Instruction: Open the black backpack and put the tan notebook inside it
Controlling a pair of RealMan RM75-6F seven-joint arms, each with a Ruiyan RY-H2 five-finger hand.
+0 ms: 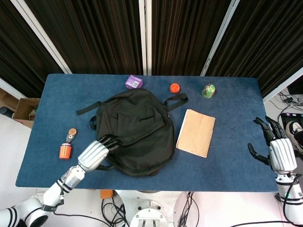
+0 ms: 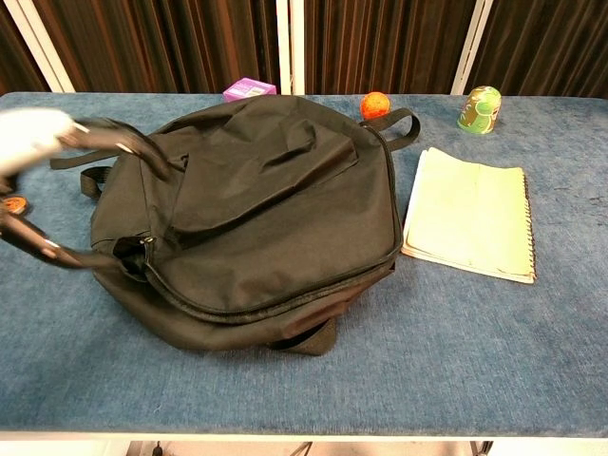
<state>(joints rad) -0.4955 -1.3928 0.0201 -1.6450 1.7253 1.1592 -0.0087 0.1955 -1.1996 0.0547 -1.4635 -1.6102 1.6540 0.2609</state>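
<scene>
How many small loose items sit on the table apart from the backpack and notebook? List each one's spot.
4. Purple box behind the black backpack; orange ball and green cup along the far edge; an orange-handled tool by the left hand. The backpack may hide others.

Both views are bright and evenly lit from overhead, with only soft, short shadows under the backpack point(image 2: 256, 209) and along the near edge of the notebook point(image 2: 470, 214). No glare shows on the blue table point(image 2: 494, 351). In the chest view the left hand point(image 2: 38, 142) is smeared by motion blur; everything else is sharp. The curtains behind stay dark.
</scene>
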